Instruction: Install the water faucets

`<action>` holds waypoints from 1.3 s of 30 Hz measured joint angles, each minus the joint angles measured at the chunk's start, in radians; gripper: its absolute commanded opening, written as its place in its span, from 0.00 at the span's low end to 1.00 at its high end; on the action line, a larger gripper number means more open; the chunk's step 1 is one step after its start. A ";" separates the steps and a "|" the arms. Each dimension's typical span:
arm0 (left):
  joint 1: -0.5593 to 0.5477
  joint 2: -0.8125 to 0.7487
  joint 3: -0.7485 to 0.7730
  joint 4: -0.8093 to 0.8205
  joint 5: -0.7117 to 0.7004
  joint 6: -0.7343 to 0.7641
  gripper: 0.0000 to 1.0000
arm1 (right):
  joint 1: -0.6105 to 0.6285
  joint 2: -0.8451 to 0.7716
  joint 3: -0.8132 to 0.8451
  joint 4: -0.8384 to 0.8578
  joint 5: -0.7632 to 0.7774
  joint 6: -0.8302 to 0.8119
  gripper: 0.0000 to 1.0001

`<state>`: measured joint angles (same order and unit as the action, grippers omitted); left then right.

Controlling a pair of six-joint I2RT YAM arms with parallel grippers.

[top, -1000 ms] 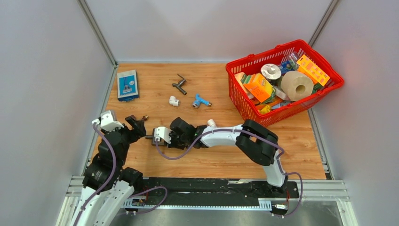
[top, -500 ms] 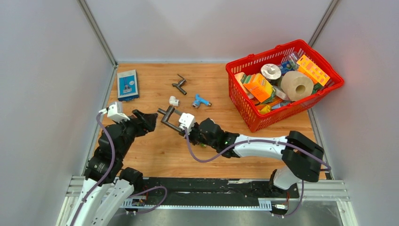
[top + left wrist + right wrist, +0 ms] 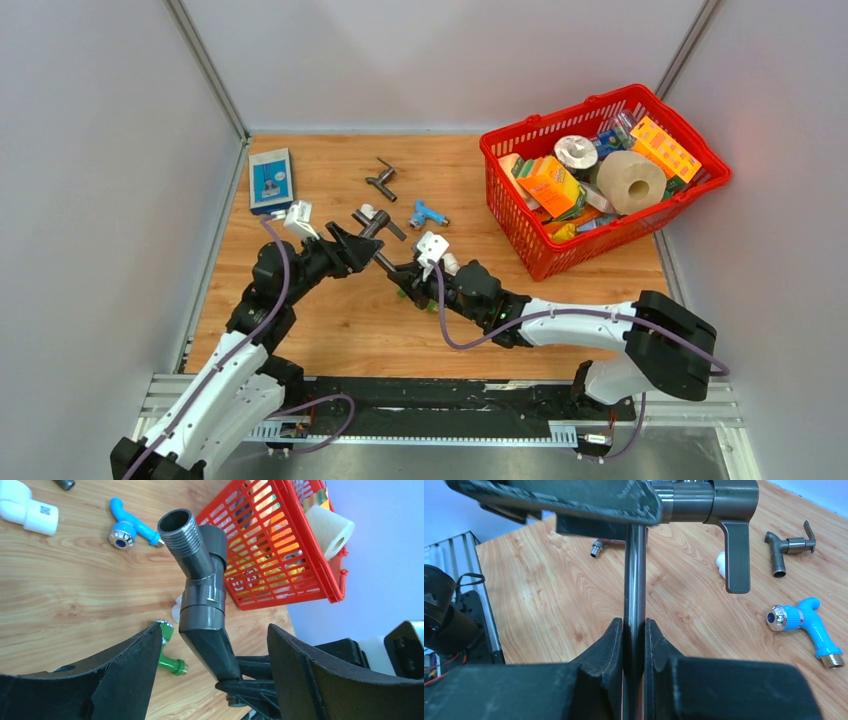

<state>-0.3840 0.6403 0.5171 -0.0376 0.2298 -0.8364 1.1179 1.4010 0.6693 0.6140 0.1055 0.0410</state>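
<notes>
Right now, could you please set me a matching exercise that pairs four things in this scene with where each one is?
Things:
1. long grey faucet
2. blue faucet
3. toilet roll
4. blue box

Places:
A. inside the red basket
B. flat at the far left corner of the table
C. clamped by its thin spout in the right gripper
D. lying loose on the wood, left of the basket

Pairs: 1-C, 2-D, 3-A, 4-B
</notes>
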 measured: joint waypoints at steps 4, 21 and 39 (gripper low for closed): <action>0.000 0.053 -0.031 0.099 0.029 -0.040 0.64 | 0.000 0.000 -0.002 0.028 -0.001 0.024 0.00; -0.007 0.176 0.166 -0.074 0.079 0.333 0.00 | -0.018 -0.034 0.047 -0.032 -0.090 0.044 0.77; -0.053 0.206 0.255 -0.411 0.391 0.937 0.00 | -0.191 -0.177 0.352 -0.454 -0.230 0.100 0.80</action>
<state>-0.4370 0.8467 0.7719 -0.4484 0.6205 0.1001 0.9272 1.2236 1.0214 0.1600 -0.1246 0.1413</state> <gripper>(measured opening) 0.383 0.805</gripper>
